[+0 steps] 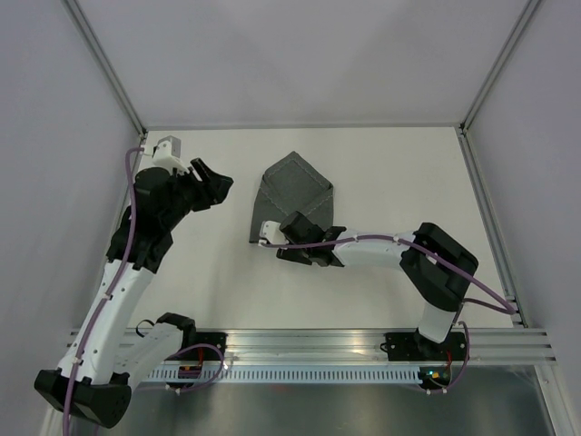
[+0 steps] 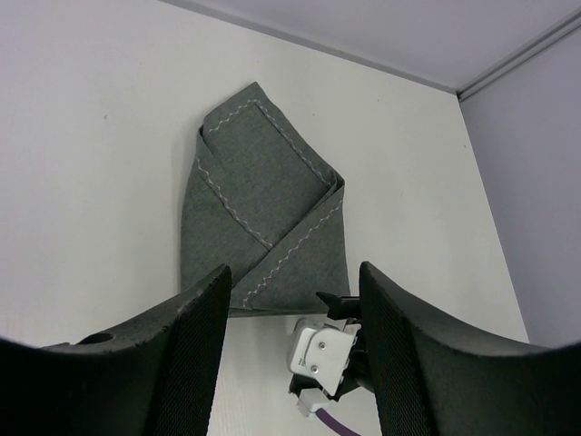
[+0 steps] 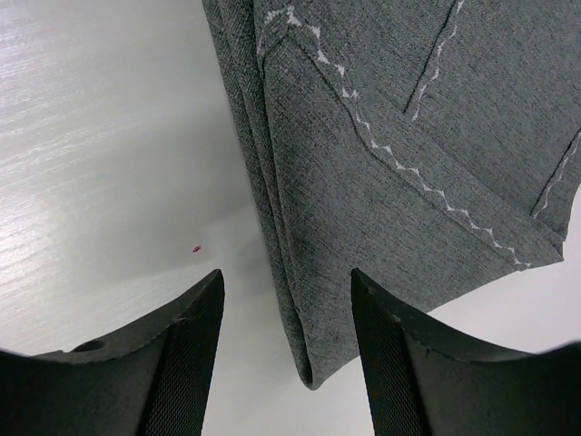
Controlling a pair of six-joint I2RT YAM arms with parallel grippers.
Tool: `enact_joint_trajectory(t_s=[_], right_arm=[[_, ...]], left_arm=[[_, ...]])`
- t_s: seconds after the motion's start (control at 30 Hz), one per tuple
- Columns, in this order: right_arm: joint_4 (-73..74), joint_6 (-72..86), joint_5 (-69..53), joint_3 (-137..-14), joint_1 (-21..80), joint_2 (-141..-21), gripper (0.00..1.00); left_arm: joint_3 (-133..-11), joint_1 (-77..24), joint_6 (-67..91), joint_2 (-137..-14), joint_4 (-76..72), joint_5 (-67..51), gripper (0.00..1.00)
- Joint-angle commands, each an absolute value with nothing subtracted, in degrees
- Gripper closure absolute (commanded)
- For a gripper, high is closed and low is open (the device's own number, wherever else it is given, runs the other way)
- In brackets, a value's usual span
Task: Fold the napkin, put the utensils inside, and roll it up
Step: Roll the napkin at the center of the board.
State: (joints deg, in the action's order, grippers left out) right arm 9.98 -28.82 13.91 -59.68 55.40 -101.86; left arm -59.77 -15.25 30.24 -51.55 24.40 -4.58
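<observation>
The napkin [image 1: 292, 193] is a dark grey cloth with pale stitching, folded into a pointed shape and lying flat mid-table. In the left wrist view the napkin [image 2: 263, 209] shows its overlapping flaps. My right gripper [image 1: 295, 238] hangs open over the napkin's near edge. In its wrist view the right gripper [image 3: 286, 277] straddles a layered folded corner of the napkin [image 3: 408, 163], and the fingers stand apart from the cloth. My left gripper [image 1: 216, 179] is open and empty, left of the napkin and above the table; it [image 2: 292, 268] faces the napkin. No utensils are in view.
White table [image 1: 399, 182] is bounded by grey walls and a metal frame post [image 1: 486, 209] on the right. An aluminium rail [image 1: 363, 343] runs along the near edge by the arm bases. A tiny red speck [image 3: 196, 249] lies on the table beside the napkin.
</observation>
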Motion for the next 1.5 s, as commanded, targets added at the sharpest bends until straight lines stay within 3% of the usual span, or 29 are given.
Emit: enact_joint_trajectory(t_s=[0.0, 0.43, 0.87, 1.47], right_arm=[[8.4, -30.3, 16.6, -61.6, 55.7, -103.1, 0.36], [3.3, -32.6, 17.2, -58.2, 55.4, -104.9, 0.36], [2.5, -32.9, 10.2, -57.4, 50.5, -105.7, 0.37], [8.2, -32.5, 1.0, -59.8, 46.8, -107.9, 0.4]], left_arm=[[-61.6, -15.4, 27.5, -51.9, 25.3, -4.3, 0.36], [-55.5, -15.3, 27.2, -51.3, 23.8, -3.5, 0.37], [-47.5, -15.3, 28.2, -52.6, 18.1, -3.8, 0.37], [-33.6, -17.7, 31.9, -57.3, 1.3, -4.7, 0.37]])
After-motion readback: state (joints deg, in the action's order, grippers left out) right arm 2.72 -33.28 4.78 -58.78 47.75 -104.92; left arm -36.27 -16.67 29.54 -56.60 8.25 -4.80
